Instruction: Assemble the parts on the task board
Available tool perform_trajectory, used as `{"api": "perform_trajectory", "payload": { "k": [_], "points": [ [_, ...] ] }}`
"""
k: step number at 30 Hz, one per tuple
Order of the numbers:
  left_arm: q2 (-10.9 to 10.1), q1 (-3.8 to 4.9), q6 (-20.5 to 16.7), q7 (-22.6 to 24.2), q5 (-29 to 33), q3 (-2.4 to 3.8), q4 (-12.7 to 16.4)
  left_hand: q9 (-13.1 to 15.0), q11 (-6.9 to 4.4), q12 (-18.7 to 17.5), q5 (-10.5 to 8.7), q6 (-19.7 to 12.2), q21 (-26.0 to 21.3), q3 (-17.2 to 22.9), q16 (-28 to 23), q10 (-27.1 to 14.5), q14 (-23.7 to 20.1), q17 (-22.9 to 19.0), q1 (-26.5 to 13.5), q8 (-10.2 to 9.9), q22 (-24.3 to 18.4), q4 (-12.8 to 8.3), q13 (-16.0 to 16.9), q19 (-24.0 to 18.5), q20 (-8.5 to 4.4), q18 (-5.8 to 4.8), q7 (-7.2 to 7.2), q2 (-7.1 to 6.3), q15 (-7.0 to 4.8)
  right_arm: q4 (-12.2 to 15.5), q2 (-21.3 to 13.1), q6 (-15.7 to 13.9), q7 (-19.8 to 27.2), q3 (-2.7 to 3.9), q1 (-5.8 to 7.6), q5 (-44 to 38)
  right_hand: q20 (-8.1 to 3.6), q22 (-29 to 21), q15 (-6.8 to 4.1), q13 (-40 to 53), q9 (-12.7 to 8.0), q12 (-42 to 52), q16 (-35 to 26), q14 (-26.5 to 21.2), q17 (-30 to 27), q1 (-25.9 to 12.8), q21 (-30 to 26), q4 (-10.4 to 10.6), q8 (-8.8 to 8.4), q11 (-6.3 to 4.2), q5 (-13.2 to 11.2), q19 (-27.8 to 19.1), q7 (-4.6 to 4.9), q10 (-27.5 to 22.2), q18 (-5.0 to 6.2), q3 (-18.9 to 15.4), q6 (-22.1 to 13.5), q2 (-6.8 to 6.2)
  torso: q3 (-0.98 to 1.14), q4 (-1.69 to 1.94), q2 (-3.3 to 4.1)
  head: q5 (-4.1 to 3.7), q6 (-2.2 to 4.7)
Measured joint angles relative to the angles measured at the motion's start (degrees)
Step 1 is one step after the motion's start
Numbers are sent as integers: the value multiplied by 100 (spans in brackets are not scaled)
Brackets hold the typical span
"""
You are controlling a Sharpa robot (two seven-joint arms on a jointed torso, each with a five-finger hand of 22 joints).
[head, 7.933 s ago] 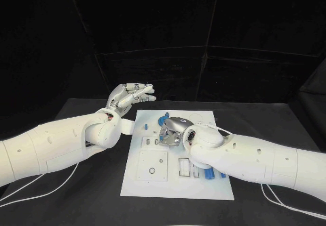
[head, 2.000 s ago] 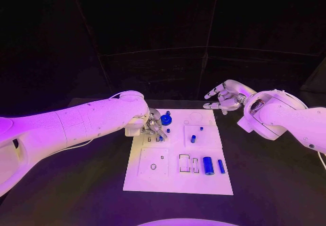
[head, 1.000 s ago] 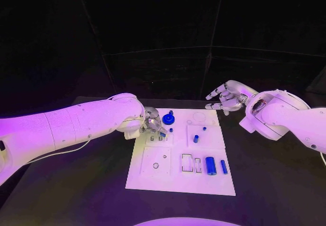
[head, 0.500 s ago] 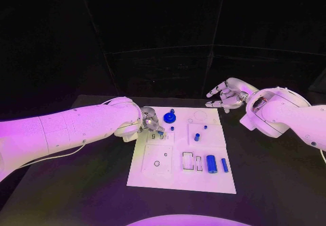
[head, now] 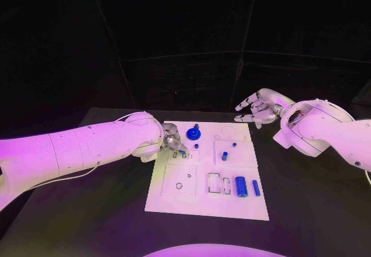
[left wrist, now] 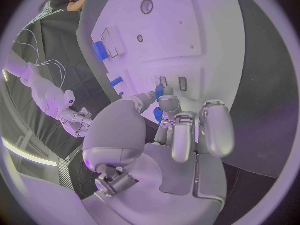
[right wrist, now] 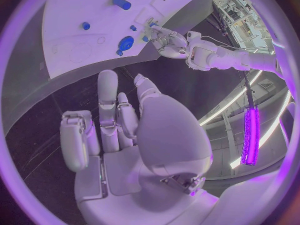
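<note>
In the head view the white task board lies in the middle of the frame on the black table, and the left hand works at its upper left corner, fingertips down over a pair of small slots just below the blue round knob. The left wrist view shows a small blue part pinched between the thumb and a finger, held close over those two slots, so this hand is grasping the part; whether its tip has already entered a slot cannot be told. The right hand hovers off the board's upper right corner with fingers apart and nothing in them, released. Other blue pieces sit further right: a short peg in the board's upper middle, and a thick blue cylinder with a slim blue pin beside it near the lower right. The step in hand appears to be seating the pinched part in a slot. Doing it well likely means keeping the part upright and square to the slot, lowering slowly, and loosening the pinch only once it sits flush; a tilt could jam it or let it slip out sideways.
</note>
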Motion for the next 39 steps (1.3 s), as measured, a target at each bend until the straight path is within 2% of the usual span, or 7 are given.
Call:
{"api": "perform_trajectory", "payload": {
  "k": [13,39],
  "points": [
    [65,-16,164,-31,-68,-25,-70,-3,2,0,17,0,0,5,0,0,0,0,6,-2,-18,-6,-6,0,0,0,1,6,0,-1,24,7,3,0,0,0,0,0,0,0,0,0,0,0,0,0,0,0,0,0,0,0,0,0,0,0,0,0,5,0,2,-9,-8],
    [123,-12,375,-39,-131,-23,-112,1,-3,0,7,-1,-4,5,0,19,0,0,12,7,-36,-7,-19,0,0,0,2,13,0,-6,46,16,8,0,0,-1,0,0,0,1,0,0,0,0,0,23,0,0,0,0,0,0,0,0,0,0,0,23,10,1,2,-5,-19]
  ]
}}
